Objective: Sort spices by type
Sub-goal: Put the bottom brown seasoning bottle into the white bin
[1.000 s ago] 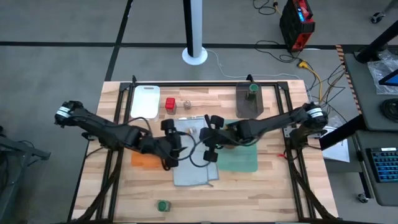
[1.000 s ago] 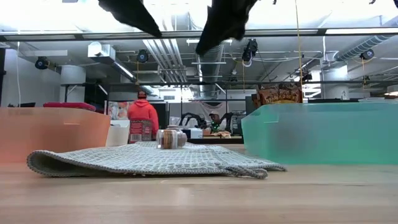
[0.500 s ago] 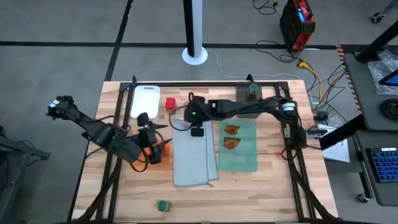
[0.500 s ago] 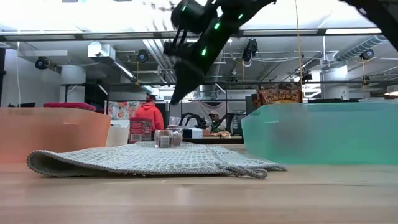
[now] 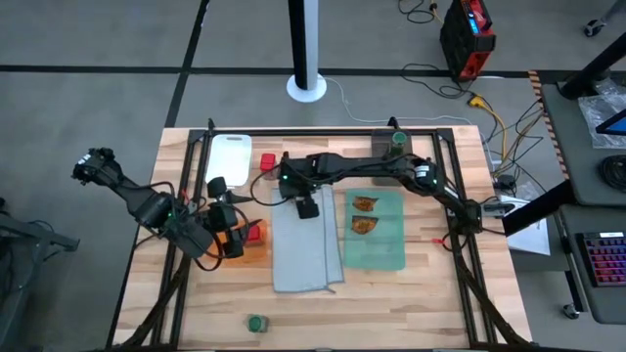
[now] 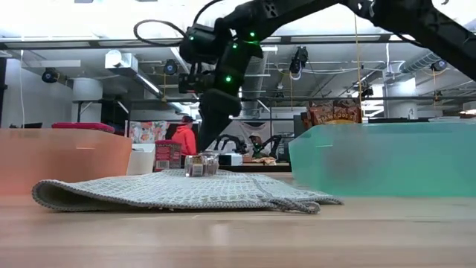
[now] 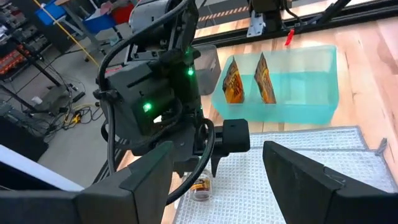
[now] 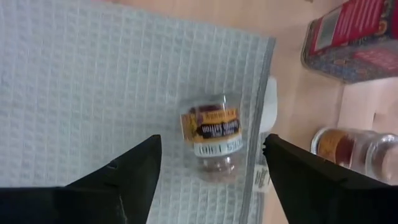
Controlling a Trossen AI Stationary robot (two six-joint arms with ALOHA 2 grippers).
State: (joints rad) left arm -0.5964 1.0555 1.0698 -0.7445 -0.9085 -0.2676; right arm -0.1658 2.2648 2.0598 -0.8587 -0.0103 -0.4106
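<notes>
Two shakers: one clear shaker (image 8: 211,138) sits on the grey cloth (image 5: 305,254) near its far edge. The other shaker (image 8: 345,146) stands just off that cloth on bare wood, near a red container (image 5: 267,162).
Right gripper: the right gripper (image 5: 307,205) was closed between the grey cloth and the green bin a second ago. It has since swung across to the far end of the grey cloth and spread its fingers. It now hovers right above the shaker on the cloth, gripping nothing.
Left gripper: the left gripper (image 5: 233,238) has pulled back from the grey cloth to the orange bin (image 5: 249,257). Its fingers are apart with nothing between them, and a second red container (image 5: 254,233) lies just beside it in that bin.
Packets: both orange-brown packets (image 5: 364,203) lie side by side in the green bin (image 5: 386,249), no longer covered by the right arm.
Green-topped jars: one jar (image 5: 397,140) is in the dark bin (image 5: 381,171). The other jar (image 5: 255,322) stands alone at the near table edge, well apart.
Meaning for the task: the packets look sorted. The shakers are probably the pair now in hand, with one on the grey cloth and one still to bring over.
Still unsorted: the far red container and the two jars are not yet paired.
Unclear: whether the right gripper has just let go of the shaker or is opening to take it.
</notes>
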